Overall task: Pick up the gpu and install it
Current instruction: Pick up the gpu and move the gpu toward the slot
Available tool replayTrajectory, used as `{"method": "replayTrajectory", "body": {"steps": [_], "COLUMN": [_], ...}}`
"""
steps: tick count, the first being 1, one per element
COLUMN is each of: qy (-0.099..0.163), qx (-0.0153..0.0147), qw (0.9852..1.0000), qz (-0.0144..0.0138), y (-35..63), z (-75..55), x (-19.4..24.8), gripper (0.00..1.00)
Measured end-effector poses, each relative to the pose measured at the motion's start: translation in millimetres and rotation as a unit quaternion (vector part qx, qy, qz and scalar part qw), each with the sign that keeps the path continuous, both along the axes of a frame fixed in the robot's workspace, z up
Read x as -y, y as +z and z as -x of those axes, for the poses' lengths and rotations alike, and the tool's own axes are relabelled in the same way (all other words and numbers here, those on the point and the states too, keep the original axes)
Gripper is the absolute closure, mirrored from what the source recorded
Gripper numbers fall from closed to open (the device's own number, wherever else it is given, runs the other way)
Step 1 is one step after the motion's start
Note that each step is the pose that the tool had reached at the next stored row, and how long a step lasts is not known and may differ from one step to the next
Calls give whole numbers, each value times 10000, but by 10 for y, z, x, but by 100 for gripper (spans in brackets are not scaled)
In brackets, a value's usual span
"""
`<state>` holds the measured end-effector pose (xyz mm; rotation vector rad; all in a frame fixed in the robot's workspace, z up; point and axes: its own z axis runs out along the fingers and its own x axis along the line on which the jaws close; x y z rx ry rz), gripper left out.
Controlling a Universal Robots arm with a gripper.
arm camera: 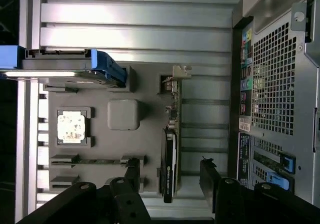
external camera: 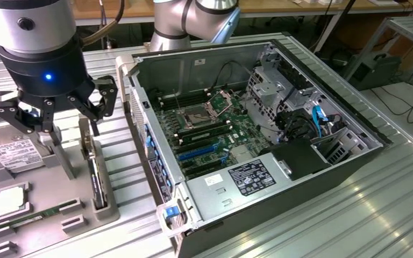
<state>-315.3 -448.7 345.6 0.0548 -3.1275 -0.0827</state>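
Hand (external camera: 57,121) hangs wide open above the grey tray (external camera: 56,199), holding nothing. A skewed drop could clip the upright post (external camera: 62,156), further from the case (external camera: 185,70) than the gpu (external camera: 97,177). The gpu stands on edge in its slot at the tray edge nearest the case. The case stands clear of it, with open room between.

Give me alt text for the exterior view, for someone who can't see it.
An open gripper hangs over the gpu, which stands on edge in a gray parts tray. On the exterior view's right, an open computer case shows its motherboard.
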Motion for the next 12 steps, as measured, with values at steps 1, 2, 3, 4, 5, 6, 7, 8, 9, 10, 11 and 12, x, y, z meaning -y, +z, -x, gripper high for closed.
{"method": "replayTrajectory", "body": {"steps": [1,2,3,4,5,6,7,8,9,10,11,12], "qy": [0,-1,-1,-1,-1,0,0,0,0,0,0,1], "qx": [0,0,0,1,11,23,34,42,48,50,50,49], "qw": [10000,10000,10000,10000,10000,10000,10000,10000,10000,10000,10000,10000], "qz": [0,-1,0,1,1,1,1,1,1,1,1,2], "y": [-9,-20,-32,-40,-48,-54,-64,-73,-86,-96,-107,-112], "z": [0,-1,-3,-4,-4,-5,-5,-5,-5,-5,-4,-4], "x": [0,0,0,0,1,1,1,1,1,1,4,9], "gripper": [40,40,40,40,40,40,40,40,40,40,40,40]}}
